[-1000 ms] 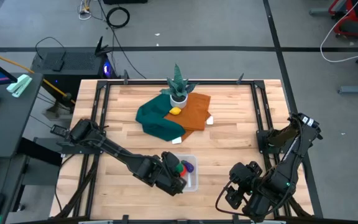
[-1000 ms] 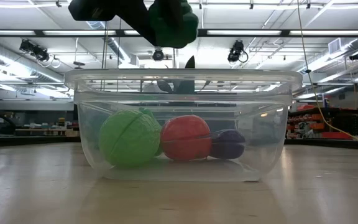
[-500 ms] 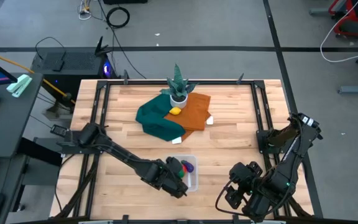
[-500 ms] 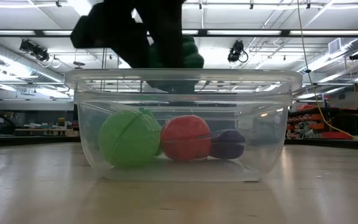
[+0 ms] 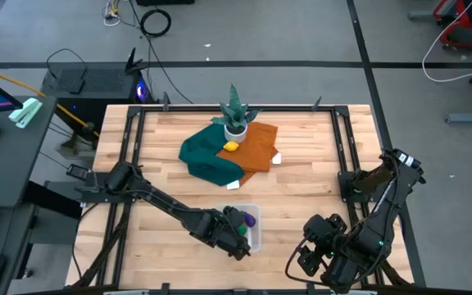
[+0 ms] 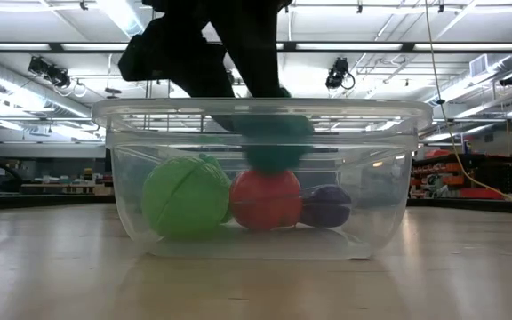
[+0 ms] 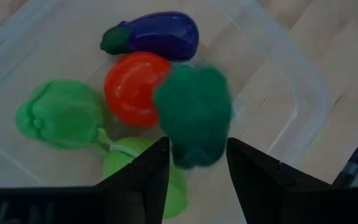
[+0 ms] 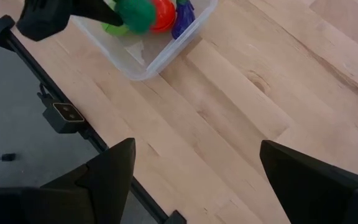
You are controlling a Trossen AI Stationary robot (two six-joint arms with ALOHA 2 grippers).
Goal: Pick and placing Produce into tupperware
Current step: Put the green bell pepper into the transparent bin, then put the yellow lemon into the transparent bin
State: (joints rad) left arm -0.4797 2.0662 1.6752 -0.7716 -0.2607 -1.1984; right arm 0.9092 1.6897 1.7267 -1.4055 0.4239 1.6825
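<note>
Dark green vegetable (image 7: 194, 115) just ahead of left gripper (image 7: 197, 163), fingers apart, arm dipped into tub (image 6: 389, 178), right gripper (image 5: 318, 254) open, idle.

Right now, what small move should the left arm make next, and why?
Probably lift the left gripper straight out of the tub: its fingers look open and the dark green piece lies below them on the red one, seemingly released. A yellow piece lies on the orange cloth. The right gripper waits aside.
</note>
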